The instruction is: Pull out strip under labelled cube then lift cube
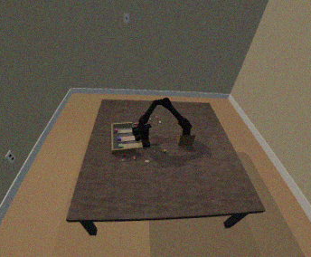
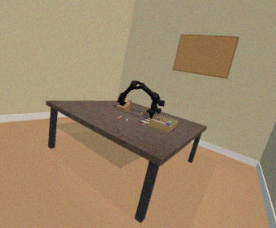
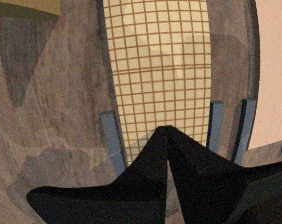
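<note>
My gripper [image 1: 146, 146] [image 2: 151, 117] [image 3: 164, 132] is shut with nothing seen between its fingertips. The tips are over the outer end of a cream strip with a brown grid [image 3: 162, 90] [image 1: 131, 146] and hide part of that end; contact cannot be told. A pink strip [image 3: 274, 100] [image 1: 127, 138] lies beside it, and a third pale strip [image 1: 125, 131] lies farther back. At the strips' inner ends are a green cube [image 1: 121, 146], a blue cube [image 1: 118, 138] [image 2: 168, 124] and a magenta cube [image 1: 116, 130]. No label can be read. The cubes are outside the wrist view.
A tan-walled box [image 1: 112, 141] [image 2: 159, 125] surrounds the cubes; its wall end [image 3: 32, 7] shows top left in the wrist view. Blue-grey guides [image 3: 112, 142] [image 3: 216, 125] [image 3: 248, 125] flank the strips. Small loose pieces [image 1: 146, 161] [image 1: 164, 151] [image 1: 160, 122] lie about the table.
</note>
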Robot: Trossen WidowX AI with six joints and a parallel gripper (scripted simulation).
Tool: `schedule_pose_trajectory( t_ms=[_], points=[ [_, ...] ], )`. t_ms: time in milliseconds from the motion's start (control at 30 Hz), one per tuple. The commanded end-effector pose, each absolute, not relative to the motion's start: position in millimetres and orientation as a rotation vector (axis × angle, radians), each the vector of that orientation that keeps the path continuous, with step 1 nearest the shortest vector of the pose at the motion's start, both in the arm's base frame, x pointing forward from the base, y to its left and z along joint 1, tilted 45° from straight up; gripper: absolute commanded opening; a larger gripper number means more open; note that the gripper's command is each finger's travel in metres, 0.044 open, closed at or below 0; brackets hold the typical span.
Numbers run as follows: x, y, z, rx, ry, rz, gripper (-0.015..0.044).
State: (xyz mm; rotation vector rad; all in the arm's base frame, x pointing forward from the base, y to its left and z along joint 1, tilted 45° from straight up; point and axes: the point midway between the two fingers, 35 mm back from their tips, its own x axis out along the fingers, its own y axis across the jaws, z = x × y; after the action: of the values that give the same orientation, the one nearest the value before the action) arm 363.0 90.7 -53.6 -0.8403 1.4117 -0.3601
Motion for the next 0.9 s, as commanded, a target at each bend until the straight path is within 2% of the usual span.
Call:
schedule_pose_trajectory(
  t_ms=[0, 867],
  points=[
    [363.5, 88.8, -54.0, -0.843, 1.412, -0.363, 0.0000],
    [364.1, 87.1, -55.9, -0.843, 1.412, -0.363, 0.0000]
  ],
)
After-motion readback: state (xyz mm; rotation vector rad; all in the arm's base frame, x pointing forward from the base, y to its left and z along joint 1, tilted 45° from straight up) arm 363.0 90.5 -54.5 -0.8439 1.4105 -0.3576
